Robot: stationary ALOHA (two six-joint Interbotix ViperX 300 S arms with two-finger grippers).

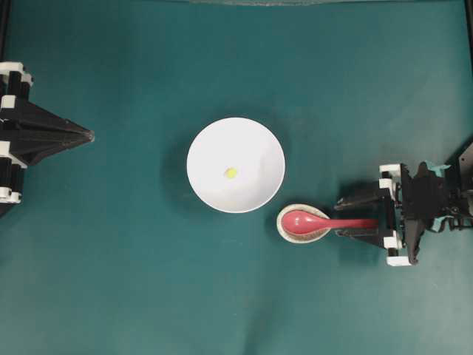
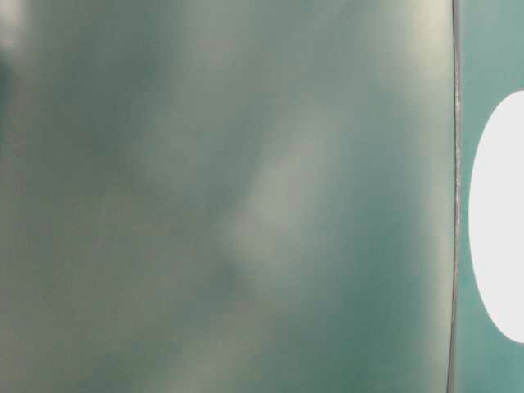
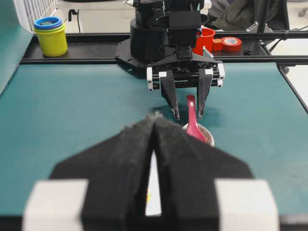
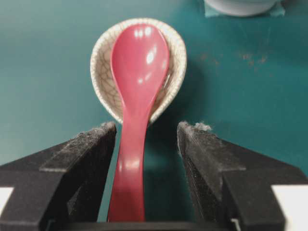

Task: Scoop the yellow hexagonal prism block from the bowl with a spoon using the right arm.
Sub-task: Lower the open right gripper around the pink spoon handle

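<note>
Right arm fingers [image 4: 147, 139] spread wide, straddling spoon [image 4: 137, 96] handle, not gripping; left fingers [image 3: 155, 144] closed at table [image 1: 111, 281] edge.

Spoon [image 4: 137, 115] handle between spread right gripper [image 4: 147, 132] fingers.

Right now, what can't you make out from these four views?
- Table-level view: all blur; only a cut-off edge of the bowl shows.
- Yellow block: too small overhead to tell its shape.
- Left wrist view: left gripper hides most of the bowl.
- Right wrist view: spoon handle end cut off between the open right gripper's fingers; touch unclear.
</note>
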